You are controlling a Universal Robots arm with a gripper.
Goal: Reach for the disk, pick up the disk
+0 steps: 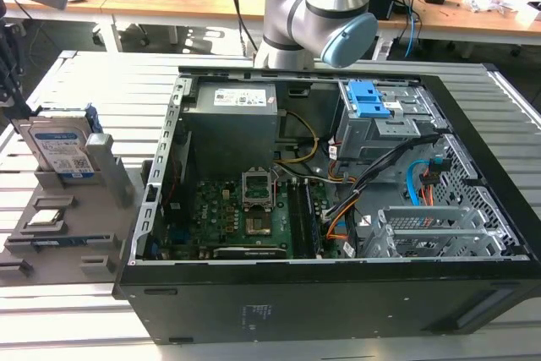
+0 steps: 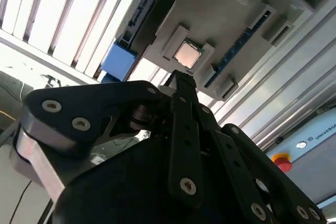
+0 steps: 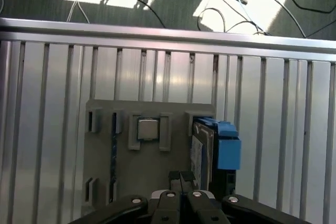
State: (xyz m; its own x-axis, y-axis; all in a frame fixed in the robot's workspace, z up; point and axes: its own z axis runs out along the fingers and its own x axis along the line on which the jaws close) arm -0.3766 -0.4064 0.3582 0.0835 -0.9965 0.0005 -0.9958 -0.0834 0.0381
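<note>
The disk [image 1: 59, 148] stands upright on edge in a slot of a grey holder [image 1: 80, 243], at the exterior view's left. It is silver-grey with a white and blue label and a blue bracket around it. In the first wrist view I look down on the disk [image 3: 206, 148] edge-on, its blue bracket tab [image 3: 228, 151] sticking out to one side. My gripper [image 3: 180, 178] hangs above the holder [image 3: 105, 174], black fingers pressed together and shut on nothing, the tips close beside the disk but apart from it. In the second wrist view the gripper [image 2: 181, 83] points at the holder [image 2: 231, 14].
A small square silver chip [image 3: 148, 128] lies in a recess of the holder, beside the disk. An open black computer case [image 1: 338, 293] takes up the middle and the exterior view's right, with a bare blue bracket [image 1: 369, 99] inside. The slatted metal table [image 1: 51, 310] ends at an edge beyond the holder.
</note>
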